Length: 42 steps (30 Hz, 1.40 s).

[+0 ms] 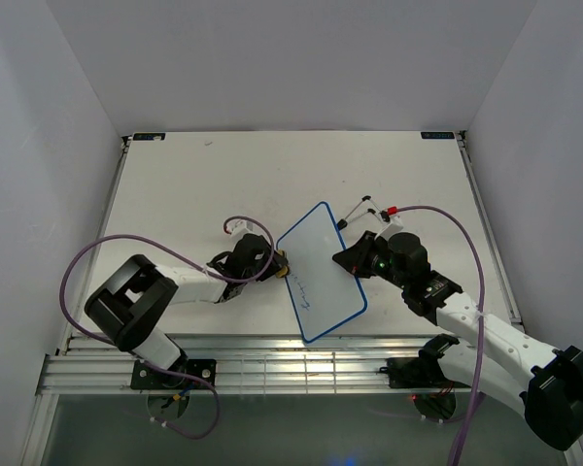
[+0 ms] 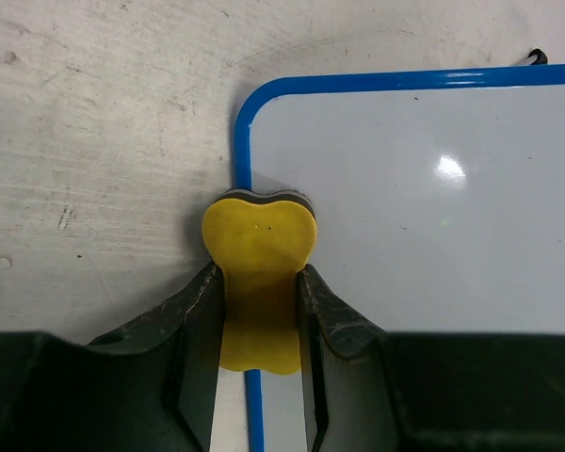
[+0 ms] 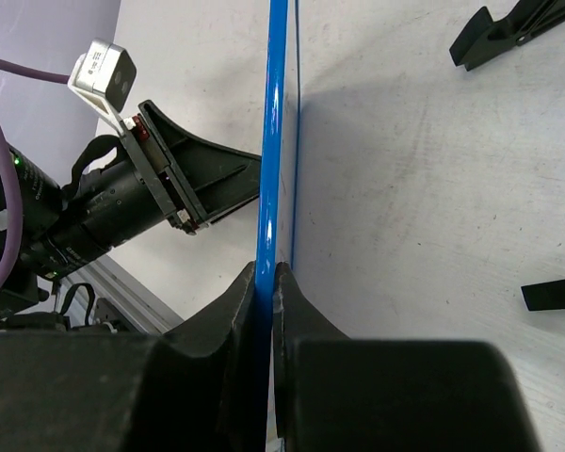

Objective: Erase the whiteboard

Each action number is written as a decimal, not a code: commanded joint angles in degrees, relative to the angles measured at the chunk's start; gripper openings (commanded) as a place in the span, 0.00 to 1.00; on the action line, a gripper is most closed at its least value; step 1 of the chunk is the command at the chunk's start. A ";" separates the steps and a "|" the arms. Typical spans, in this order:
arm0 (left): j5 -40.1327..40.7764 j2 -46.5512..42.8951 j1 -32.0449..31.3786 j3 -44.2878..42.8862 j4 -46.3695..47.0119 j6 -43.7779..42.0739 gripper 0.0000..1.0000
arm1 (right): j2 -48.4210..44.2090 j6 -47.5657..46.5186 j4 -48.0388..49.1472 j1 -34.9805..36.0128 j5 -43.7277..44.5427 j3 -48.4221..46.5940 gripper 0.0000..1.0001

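The whiteboard (image 1: 321, 272) lay slantwise near the middle of the counter (image 1: 175, 184), between the two arms, one short end toward the far side and the other toward the near edge. A thin blue rim ran round it, and a few faint blue handwritten marks (image 1: 301, 289) showed on its near-left part.

The left tool (image 2: 261, 282) was closed on a small yellow eraser (image 2: 259, 235), its two fingers pinching the block at its narrow waist. The eraser sat across the blue rim on the board's left long side, just near of a rounded corner, partly over the board's white face (image 2: 405, 207) and partly over the counter. In the overhead view this tool (image 1: 277, 264) met the board at that left edge.

The right tool (image 3: 266, 278) was clamped tight on the rim (image 3: 275, 141) of the opposite long side, a finger on each face of the thin edge. From above it (image 1: 345, 254) stood at the board's right edge, about midway along.

Just beyond the board's far-right corner lay a few small dark items (image 1: 369, 207), too small to name.
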State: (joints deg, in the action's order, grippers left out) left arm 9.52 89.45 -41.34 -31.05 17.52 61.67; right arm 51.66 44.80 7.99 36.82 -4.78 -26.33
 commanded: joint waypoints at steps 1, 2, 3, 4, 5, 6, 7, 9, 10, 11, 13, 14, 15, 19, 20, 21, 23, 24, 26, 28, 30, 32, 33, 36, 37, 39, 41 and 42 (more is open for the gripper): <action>-3.45 2.05 -0.23 -1.29 -6.09 -2.25 0.01 | -2.44 5.57 14.25 1.42 -8.58 -1.97 0.08; -3.98 1.87 -0.32 -2.17 -6.18 -3.39 0.01 | -2.27 5.57 14.33 1.41 -8.67 -1.97 0.08; -5.37 1.26 -0.58 -2.61 -6.18 -3.92 0.01 | -2.00 5.65 14.68 1.41 -8.76 -1.97 0.08; -6.52 0.91 -0.67 -3.14 -6.18 -4.53 0.01 | -1.83 5.65 14.77 1.41 -8.93 -1.89 0.08; -7.40 0.47 -0.93 -3.75 -6.09 -6.02 0.01 | -1.82 5.65 14.95 1.50 -9.20 -1.89 0.08; -8.02 0.20 -1.54 -4.89 -6.09 -6.56 0.01 | -1.48 5.74 15.12 1.50 -9.20 -1.71 0.08; -9.42 -0.67 -1.90 -5.42 -5.92 -6.91 0.01 | -1.56 5.92 15.56 1.50 -9.20 -1.62 0.08; -12.05 -1.20 -3.12 -6.91 -5.31 -7.96 0.01 | -1.56 6.09 16.00 1.41 -9.11 -1.27 0.08; -13.81 -1.56 -3.65 -7.36 -5.04 -8.06 0.01 | -1.56 6.09 16.27 1.41 -9.02 -1.18 0.08; -14.43 -1.73 -4.09 -7.71 -4.78 -7.80 0.01 | -1.56 6.09 16.27 1.50 -8.59 -1.18 0.08; -15.40 -2.00 -5.67 -8.41 -4.07 -6.92 0.01 | -1.82 6.09 16.36 1.42 -7.97 -1.10 0.08; -15.32 -2.09 -6.46 -8.50 -4.16 -6.57 0.01 | -2.17 6.18 16.36 1.41 -7.36 -1.01 0.08; -15.41 -2.09 -6.64 -8.50 -4.16 -6.13 0.01 | -2.35 6.09 16.36 1.41 -7.09 -0.92 0.08; -10.67 -2.44 -5.86 -6.49 -8.01 -2.71 0.01 | -4.11 6.18 15.57 1.41 -5.25 -0.83 0.08; -8.23 -2.26 -4.72 -6.39 -9.42 -2.17 0.01 | -4.89 6.18 15.13 1.41 -4.63 -0.83 0.08; -7.16 -1.83 -4.36 -6.22 -11.61 -2.17 0.01 | -5.16 6.18 14.95 1.41 -4.37 -0.57 0.08; -4.96 -1.39 -3.57 -5.61 -13.38 -1.99 0.01 | -6.30 6.27 14.69 1.41 -3.32 -0.04 0.08; -2.95 -0.51 -3.40 -5.69 -14.87 -2.17 0.01 | -6.74 6.62 14.69 1.41 -3.05 0.13 0.08; -0.92 1.33 -3.31 -7.35 -16.98 -3.39 0.00 | -7.36 6.97 14.69 1.41 -1.91 0.66 0.08; 1.99 4.92 -3.22 -9.37 -22.43 -4.36 0.00 | -7.71 7.15 14.69 1.41 -1.73 0.49 0.08; 2.70 6.87 -3.22 -11.40 -24.63 -5.59 0.00 | -7.36 6.97 14.51 1.33 -1.99 0.14 0.08; 2.26 8.46 -3.22 -12.37 -25.25 -6.12 0.00 | -6.84 6.71 14.16 1.41 -2.43 -0.39 0.08; 2.08 8.63 -3.31 -12.81 -25.34 -6.47 0.00 | -6.75 6.62 14.16 1.41 -2.52 -0.48 0.08; 1.56 8.11 -4.01 -13.77 -25.17 -6.82 0.00 | -6.31 6.62 14.25 1.41 -2.78 -0.48 0.08; 1.21 7.67 -4.27 -14.30 -25.08 -7.17 0.00 | -6.13 6.71 14.25 1.33 -2.87 -0.48 0.08; 0.77 7.58 -5.67 -16.14 -25.08 -7.79 0.00 | -6.13 6.71 14.33 1.41 -2.87 -0.48 0.08; 0.15 8.45 -7.60 -17.81 -25.16 -8.06 0.00 | -6.13 6.97 14.51 1.41 -2.70 -0.48 0.08; -0.37 8.81 -8.22 -19.30 -24.99 -8.06 0.00 | -6.04 7.06 14.69 1.41 -2.78 -0.48 0.08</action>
State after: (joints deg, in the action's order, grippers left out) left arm 13.76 95.59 -45.54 -47.68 -4.47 55.09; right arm 46.83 47.42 7.20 36.71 0.75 -23.51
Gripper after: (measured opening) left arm 0.419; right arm 0.115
